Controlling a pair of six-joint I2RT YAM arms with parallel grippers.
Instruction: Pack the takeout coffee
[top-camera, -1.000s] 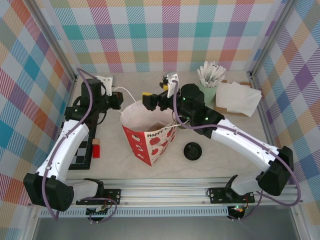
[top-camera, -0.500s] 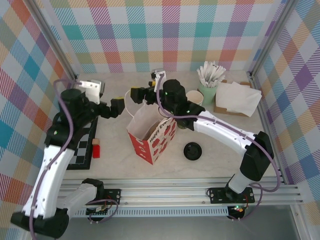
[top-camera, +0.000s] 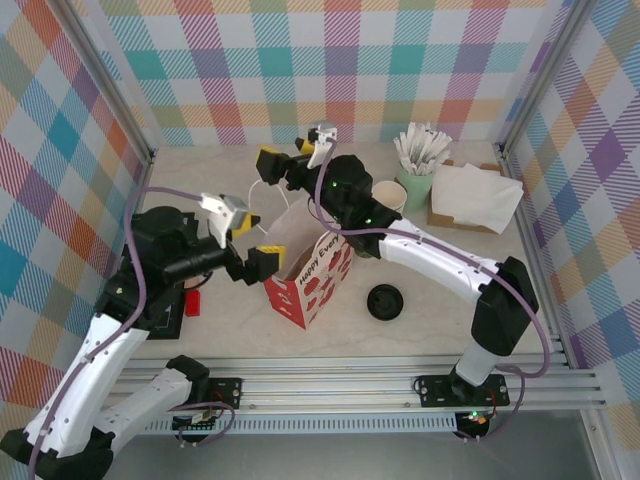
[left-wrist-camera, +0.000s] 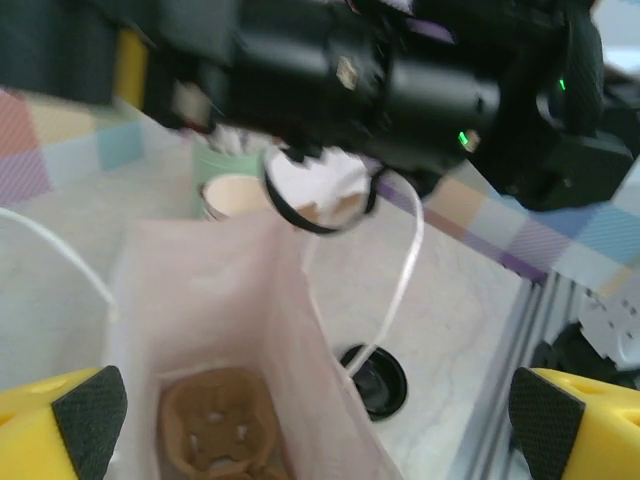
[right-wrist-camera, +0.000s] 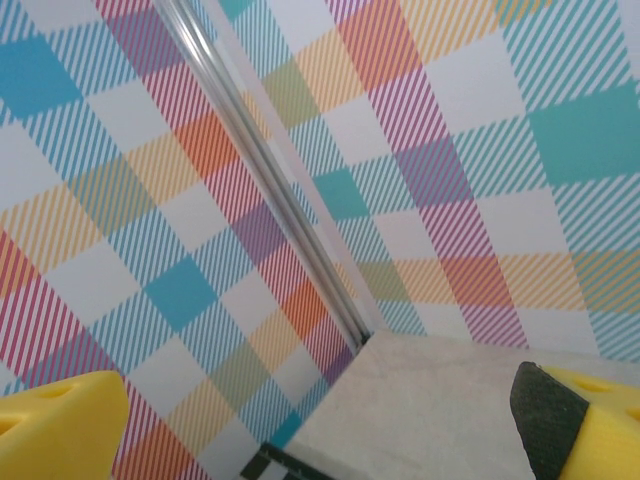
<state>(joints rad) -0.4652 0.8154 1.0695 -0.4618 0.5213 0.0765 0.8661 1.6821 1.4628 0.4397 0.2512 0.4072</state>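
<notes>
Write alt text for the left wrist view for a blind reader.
Looking down into an open paper bag with a brown cardboard piece at its bottom, framed by the left end effector, its yellow fingers wide apart. A black lid lies beyond the bag; the right arm crosses above.

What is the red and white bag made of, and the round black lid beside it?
The red and white bag looks like thin matte paper: its walls crease, and light seems to show through them. The round black lid is probably moulded plastic, going by its raised rings and slight sheen.
</notes>
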